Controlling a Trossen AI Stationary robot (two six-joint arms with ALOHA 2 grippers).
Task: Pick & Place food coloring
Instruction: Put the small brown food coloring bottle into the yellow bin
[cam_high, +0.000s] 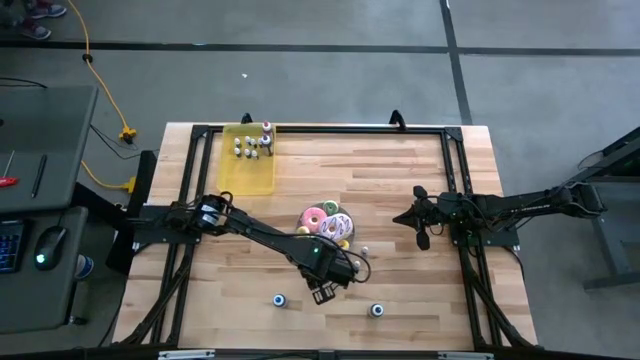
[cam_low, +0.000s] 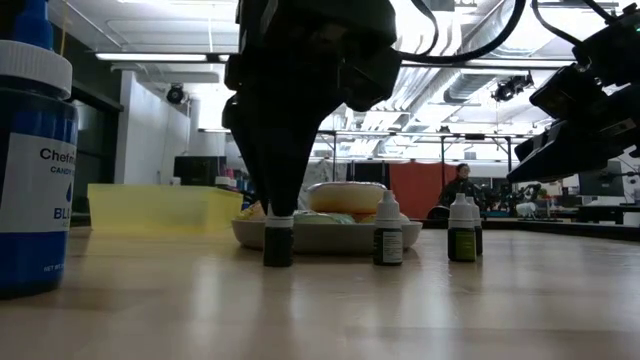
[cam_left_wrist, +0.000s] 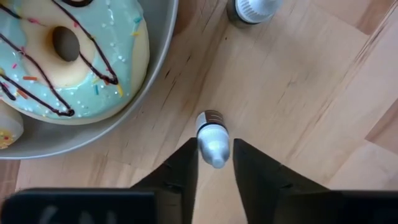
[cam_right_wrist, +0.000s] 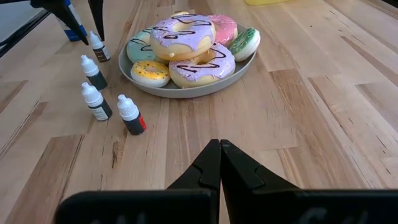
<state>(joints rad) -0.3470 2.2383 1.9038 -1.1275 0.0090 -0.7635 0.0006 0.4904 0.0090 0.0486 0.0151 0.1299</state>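
Beside doughnut plate, left pincer straddles food-coloring bottle, label hidden

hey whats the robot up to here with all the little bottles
The left gripper is down at the table beside the plate of doughnuts, its fingers straddling one small food coloring bottle that stands upright on the wood. Three more bottles stand loose nearby, and others sit on the yellow tray at the far left of the table. The right gripper waits shut at the right side, holding nothing.
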